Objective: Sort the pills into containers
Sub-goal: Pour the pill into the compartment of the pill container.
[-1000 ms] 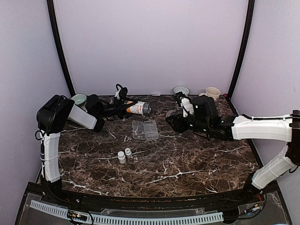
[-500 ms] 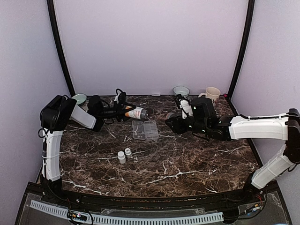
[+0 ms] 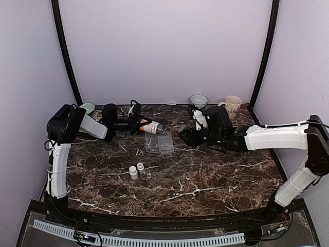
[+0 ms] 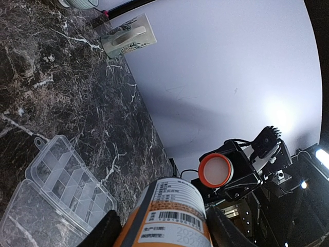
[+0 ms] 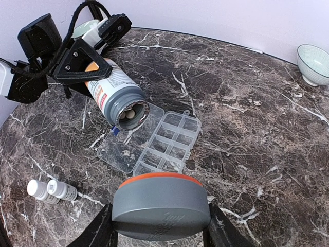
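My left gripper (image 3: 138, 125) is shut on the orange bottle (image 3: 152, 127), which lies nearly level with its open grey mouth (image 5: 128, 113) just over the clear pill box. A few pale pills (image 5: 130, 114) show inside the mouth. The pill box (image 3: 159, 142) lies open on the table, its compartments (image 5: 167, 146) to the right and its flat lid (image 5: 121, 149) under the bottle mouth. My right gripper (image 5: 159, 222) is shut on the bottle's grey cap (image 5: 160, 206) with an orange rim, held above the table just right of the box. In the left wrist view the bottle (image 4: 169, 216) fills the jaws.
Two small white bottles (image 3: 136, 170) stand on the table in front of the box. A bowl (image 3: 198, 99) and a mug (image 3: 233, 103) sit at the back right, another bowl (image 3: 87, 108) at the back left. Walls close in three sides.
My left gripper has lowered the orange bottle, so its mouth is now closer to the pill box lid. My right gripper with the cap has barely moved.
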`<control>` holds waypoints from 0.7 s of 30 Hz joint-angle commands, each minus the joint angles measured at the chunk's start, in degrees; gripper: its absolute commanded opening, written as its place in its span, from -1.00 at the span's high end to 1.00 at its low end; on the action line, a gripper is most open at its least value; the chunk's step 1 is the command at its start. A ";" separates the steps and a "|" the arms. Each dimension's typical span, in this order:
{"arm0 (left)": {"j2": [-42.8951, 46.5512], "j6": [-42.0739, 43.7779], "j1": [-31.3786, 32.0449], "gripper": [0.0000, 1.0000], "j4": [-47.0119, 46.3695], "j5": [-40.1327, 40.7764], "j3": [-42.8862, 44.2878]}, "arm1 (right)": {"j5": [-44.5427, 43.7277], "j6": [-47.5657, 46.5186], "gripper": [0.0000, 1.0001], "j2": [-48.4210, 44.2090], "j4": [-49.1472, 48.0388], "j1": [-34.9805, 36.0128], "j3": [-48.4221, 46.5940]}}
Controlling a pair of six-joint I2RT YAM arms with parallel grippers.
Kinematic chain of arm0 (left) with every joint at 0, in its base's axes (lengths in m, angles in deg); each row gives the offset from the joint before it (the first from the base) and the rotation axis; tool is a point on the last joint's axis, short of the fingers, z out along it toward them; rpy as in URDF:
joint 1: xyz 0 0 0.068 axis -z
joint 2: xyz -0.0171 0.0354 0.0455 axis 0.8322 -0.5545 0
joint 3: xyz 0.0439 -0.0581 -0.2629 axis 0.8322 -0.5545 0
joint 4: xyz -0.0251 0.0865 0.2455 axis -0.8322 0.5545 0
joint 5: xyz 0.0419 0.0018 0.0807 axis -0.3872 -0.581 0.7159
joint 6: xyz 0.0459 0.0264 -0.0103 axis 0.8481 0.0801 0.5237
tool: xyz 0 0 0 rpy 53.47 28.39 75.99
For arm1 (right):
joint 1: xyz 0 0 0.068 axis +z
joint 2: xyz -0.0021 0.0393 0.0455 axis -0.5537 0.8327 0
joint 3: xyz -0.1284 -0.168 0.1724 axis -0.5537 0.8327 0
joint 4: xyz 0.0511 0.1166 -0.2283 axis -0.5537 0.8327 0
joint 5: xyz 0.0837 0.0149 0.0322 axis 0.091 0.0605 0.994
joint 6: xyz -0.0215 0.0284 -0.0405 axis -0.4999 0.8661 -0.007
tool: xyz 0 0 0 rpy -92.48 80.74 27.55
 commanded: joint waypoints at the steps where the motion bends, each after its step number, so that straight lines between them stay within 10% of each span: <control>1: -0.15 7.10 -0.30 1.00 6.47 -0.45 2.55 | 1.07 -0.23 0.20 0.86 -1.80 -0.51 -1.70; 21: -1.27 23.31 -0.29 1.00 26.89 1.66 8.94 | 2.22 -0.60 0.21 1.22 -1.57 -1.52 -1.45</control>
